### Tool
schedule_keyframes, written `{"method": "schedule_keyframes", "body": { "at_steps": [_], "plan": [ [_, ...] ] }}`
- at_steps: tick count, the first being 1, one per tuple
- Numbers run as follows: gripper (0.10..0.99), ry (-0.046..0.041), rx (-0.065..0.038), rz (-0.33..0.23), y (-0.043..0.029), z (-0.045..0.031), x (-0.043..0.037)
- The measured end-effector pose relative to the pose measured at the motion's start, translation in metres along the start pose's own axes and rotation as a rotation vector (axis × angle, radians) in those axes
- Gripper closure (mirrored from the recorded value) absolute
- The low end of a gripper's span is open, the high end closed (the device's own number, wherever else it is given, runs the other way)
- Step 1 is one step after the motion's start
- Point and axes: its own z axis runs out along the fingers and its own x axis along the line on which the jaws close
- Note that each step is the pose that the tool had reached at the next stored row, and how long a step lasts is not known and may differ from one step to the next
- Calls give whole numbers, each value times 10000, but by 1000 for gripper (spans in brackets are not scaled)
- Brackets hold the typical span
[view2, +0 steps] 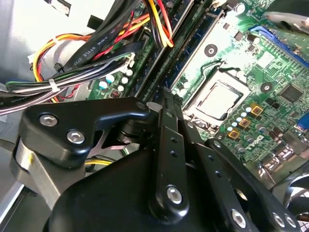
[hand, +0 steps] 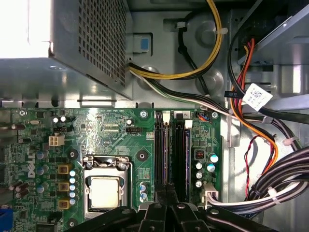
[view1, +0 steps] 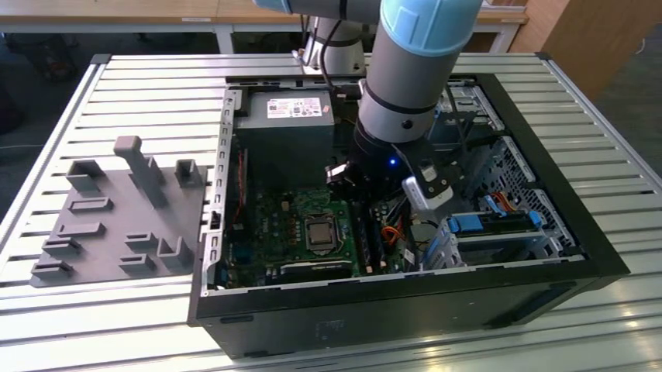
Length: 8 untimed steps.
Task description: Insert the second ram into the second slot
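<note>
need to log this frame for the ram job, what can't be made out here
- Gripper fingertips: the first wrist view's edge cuts them off; in the exterior view the arm covers them.
- Second ram: whether it is seated cannot be told; linkage hides the near ends of the RAM slots.
- Slot latches: too small to judge.

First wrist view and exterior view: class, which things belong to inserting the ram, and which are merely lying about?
Belongs to the job:
gripper, at the memory slots
memory slots

Just lying about:
grey fixture tray
power supply
processor socket
cable bundle
blue drive brackets
</note>
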Motion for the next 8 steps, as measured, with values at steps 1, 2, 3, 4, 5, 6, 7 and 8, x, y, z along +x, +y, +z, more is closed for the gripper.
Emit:
{"method": "schedule_keyframes", "body": {
  "at_steps": [1,2,3,4,5,6,7,8],
  "plan": [
    [969,-2,0,-1,0,10,-1],
    [969,-3,0,-1,0,23,-2],
    [969,-3,1,-1,-1,31,-2],
    [969,-3,0,0,-1,40,-2],
    [969,-3,2,0,-1,48,-3],
    [969,-1,6,0,-2,54,-3],
    [969,-1,9,0,-2,60,-3],
    [969,0,9,0,-2,67,-3]
  ]
}}
